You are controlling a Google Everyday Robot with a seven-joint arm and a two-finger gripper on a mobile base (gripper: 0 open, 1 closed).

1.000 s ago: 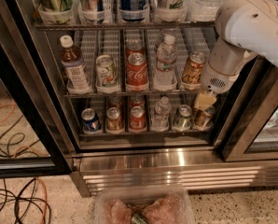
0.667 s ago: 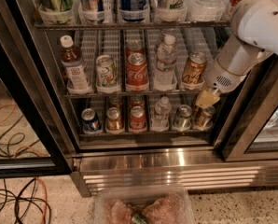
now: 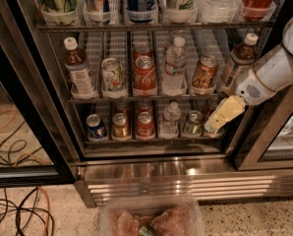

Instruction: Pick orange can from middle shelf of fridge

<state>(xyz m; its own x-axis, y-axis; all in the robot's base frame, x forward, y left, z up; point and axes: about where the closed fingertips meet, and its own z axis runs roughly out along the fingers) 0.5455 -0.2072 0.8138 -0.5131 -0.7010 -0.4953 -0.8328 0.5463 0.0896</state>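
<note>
One orange-copper drink can with a silver top (image 3: pixel 204 73) stands upright in a clear front cup on the dark wire middle shelf (image 3: pixel 151 99) of the black-framed glass-door drinks cooler (image 3: pixel 186 178). It sits between a clear water bottle with a white cap (image 3: pixel 175 65) on its left and a brown white-capped bottle (image 3: pixel 237 60) on its right. A red Coca-Cola can (image 3: pixel 144 75) and a white-and-green can (image 3: pixel 113 75) stand further left in the same row. The pale yellow gripper (image 3: pixel 211 127) on the white arm (image 3: pixel 274 73) points down and leftward, below and right of the orange can, apart from it, before the lower shelf's right end. Whether it is open or closed cannot be told; it seems to hold nothing.
</note>
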